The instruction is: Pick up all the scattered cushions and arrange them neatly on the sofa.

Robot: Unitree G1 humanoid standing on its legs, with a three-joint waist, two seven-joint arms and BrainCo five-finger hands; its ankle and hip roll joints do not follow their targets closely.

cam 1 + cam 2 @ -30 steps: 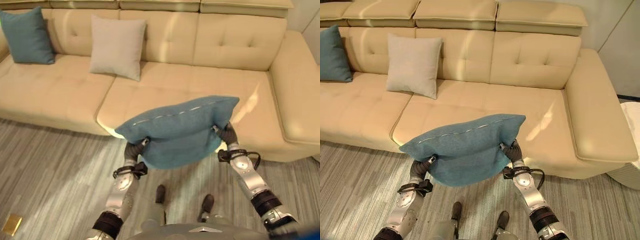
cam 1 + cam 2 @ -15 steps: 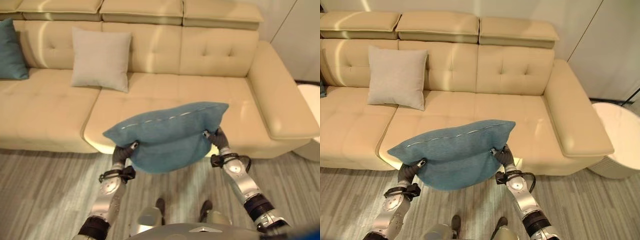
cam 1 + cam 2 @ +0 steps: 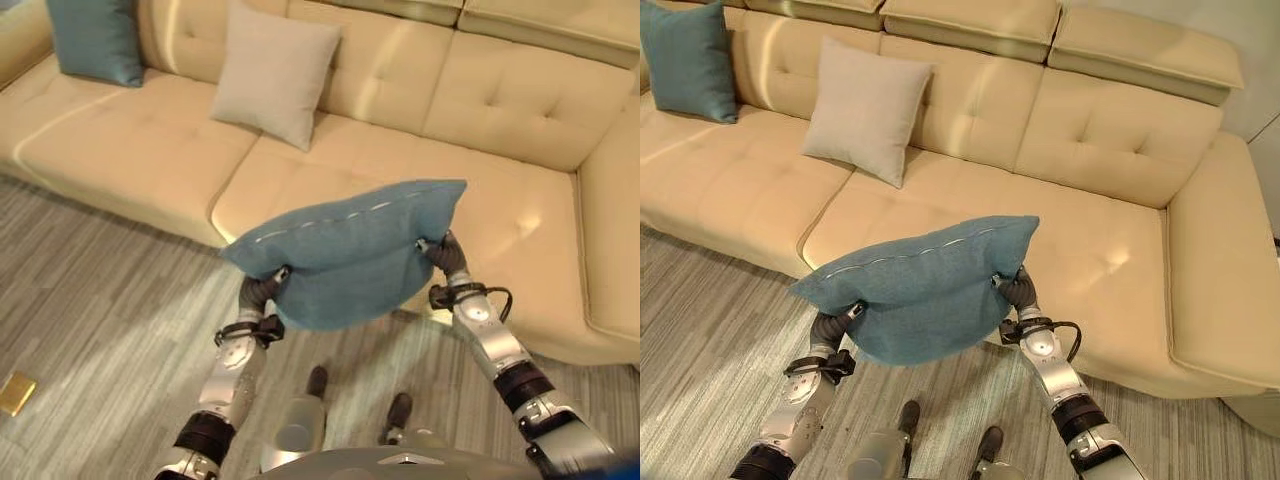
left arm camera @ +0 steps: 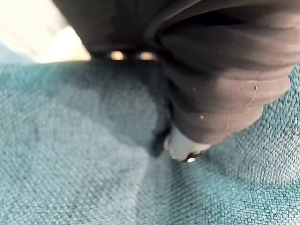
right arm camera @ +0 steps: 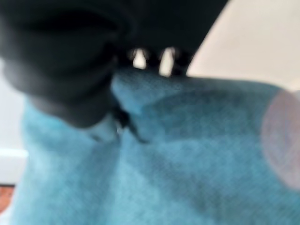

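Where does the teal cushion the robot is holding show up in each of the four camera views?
Left eye view: teal cushion at centre, held before the sofa.
Right eye view: centre, slightly left.
Left wrist view: its weave lies under the left hand.
Right wrist view: its fabric lies below the right hand.
Shared landmark: the beige cushion on the sofa, seen by both eye views.

A home living room, judging by the long cream leather sofa (image 3: 1070,200) with tufted back and padded headrests, scatter cushions propped against it: a beige cushion (image 3: 866,110) and, far left, a teal cushion (image 3: 688,58). Grey striped wood-look floor (image 3: 700,330) in front.
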